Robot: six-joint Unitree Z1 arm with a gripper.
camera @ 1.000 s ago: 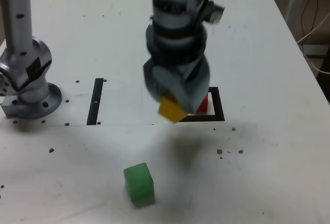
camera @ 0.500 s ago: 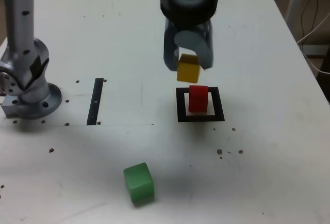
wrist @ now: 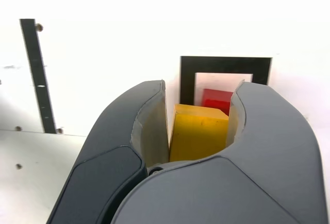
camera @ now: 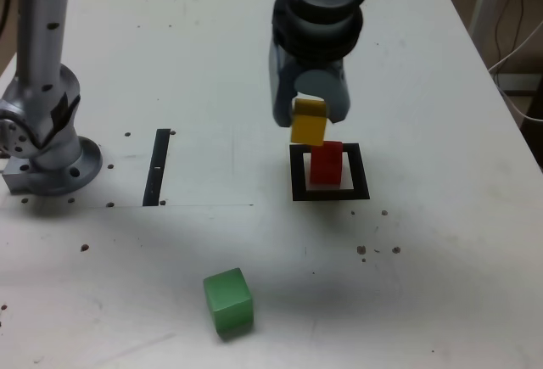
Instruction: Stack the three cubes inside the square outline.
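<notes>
Exterior view: my gripper [camera: 309,113] hangs over the table [camera: 441,72], clamped on the yellow cube [camera: 308,121], which sits between the two fingers and clear of the surface. I read the yellow cube as just above and slightly toward the exterior view's left of the red cube [camera: 326,164]; I cannot tell whether the two touch. Red cube stands inside the square outline [camera: 330,192], on its white centre. Green cube [camera: 228,302] lies alone on the table, well apart from the outline, nearer the camera and toward the exterior view's left. Thin black strip [camera: 158,166] runs along the table between the arm base [camera: 47,144] and the outline. Small dark specks are scattered over the tabletop.

Wrist view: yellow cube [wrist: 198,132] is wedged between the dark fingers [wrist: 129,136], pale inner pads against its sides. Beyond it I see part of the red cube [wrist: 216,100] within the outline [wrist: 225,63]. Strip [wrist: 37,74] shows off to one side, apart from the outline.
</notes>
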